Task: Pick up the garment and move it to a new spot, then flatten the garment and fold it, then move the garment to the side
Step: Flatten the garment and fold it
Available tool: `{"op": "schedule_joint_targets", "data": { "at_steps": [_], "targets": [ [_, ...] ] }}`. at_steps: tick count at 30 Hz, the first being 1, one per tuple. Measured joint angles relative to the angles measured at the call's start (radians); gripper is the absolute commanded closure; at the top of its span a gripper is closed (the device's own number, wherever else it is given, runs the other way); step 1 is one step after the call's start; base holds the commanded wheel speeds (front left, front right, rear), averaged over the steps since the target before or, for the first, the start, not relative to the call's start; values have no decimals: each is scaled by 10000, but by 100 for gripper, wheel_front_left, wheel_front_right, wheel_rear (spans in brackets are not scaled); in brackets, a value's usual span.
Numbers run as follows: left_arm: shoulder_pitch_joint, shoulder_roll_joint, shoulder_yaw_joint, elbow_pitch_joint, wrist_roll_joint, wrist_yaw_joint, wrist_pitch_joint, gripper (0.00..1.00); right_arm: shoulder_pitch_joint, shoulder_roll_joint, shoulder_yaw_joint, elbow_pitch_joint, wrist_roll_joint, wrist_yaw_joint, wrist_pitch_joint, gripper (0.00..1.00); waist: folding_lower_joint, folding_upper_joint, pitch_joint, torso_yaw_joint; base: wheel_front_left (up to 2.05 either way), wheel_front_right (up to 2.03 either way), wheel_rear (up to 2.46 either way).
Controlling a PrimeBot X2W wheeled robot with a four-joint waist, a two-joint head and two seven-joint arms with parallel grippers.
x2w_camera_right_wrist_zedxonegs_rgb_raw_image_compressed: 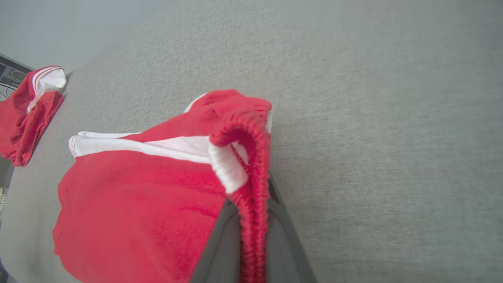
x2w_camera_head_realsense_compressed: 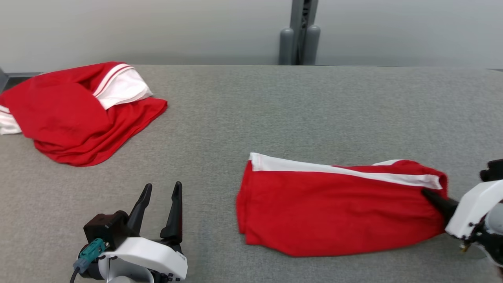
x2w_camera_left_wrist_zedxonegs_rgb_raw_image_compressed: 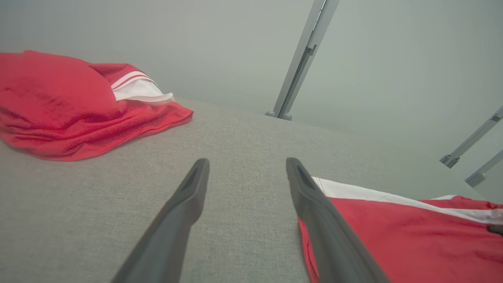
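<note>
Fingers of the right gripper [x2w_camera_head_realsense_compressed: 428, 193] are clamped together on the elastic waistband [x2w_camera_right_wrist_zedxonegs_rgb_raw_image_compressed: 251, 157] of the red shorts [x2w_camera_head_realsense_compressed: 338, 208], whose gathered edge is pinched between them at the garment's right end. The shorts are spread lengthwise on the grey table [x2w_camera_head_realsense_compressed: 275, 110], apparently only partly folded, with the white side stripe along the far edge. Folding the waistband end over onto the rest of the shorts is judged to be the step in hand. Since only one end is held, a high lift is best avoided; a low, steady sweep back over the length is advised, so that the layers land flat and the fold is kept. The left gripper [x2w_camera_head_realsense_compressed: 163, 184] is held wide open above bare cloth, near the shorts' left end, and could be used to support it. The crumpled red garment [x2w_camera_head_realsense_compressed: 70, 114] at the far left is well apart.
</note>
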Motion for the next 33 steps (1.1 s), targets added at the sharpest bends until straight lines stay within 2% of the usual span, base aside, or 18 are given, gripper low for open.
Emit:
{"op": "schedule_joint_targets", "data": {
  "at_steps": [6, 12, 18, 27, 33],
  "targets": [
    [-39, -79, -59, -96, 0, -15, 13, 0, -251, -819, -594, -8, -550, 0, 750, 100, 0, 0, 25, -515, 0, 0, 0],
    [-117, -121, -33, -121, 15, -59, 13, 0, -678, -917, -1214, -2, -1430, -2, 1367, 100, 0, 0, 218, -809, 0, 0, 0],
    [-199, -228, -44, -50, 36, -130, 12, 0, -973, -15, -1747, -234, -1850, -2, 2255, 100, 0, 0, 275, -940, 0, 0, 0],
    [-195, -476, -138, 255, 82, -364, 0, 0, -518, 1676, -2953, -2015, -2291, -2, 4266, 100, 0, 0, -42, -824, 0, 0, 0],
    [-100, -585, -132, 364, 82, -516, -2, 0, 46, 3106, -3545, -3319, -3195, -2, 5471, 100, 0, 0, -262, -637, 0, 0, 0]
  ]
}}
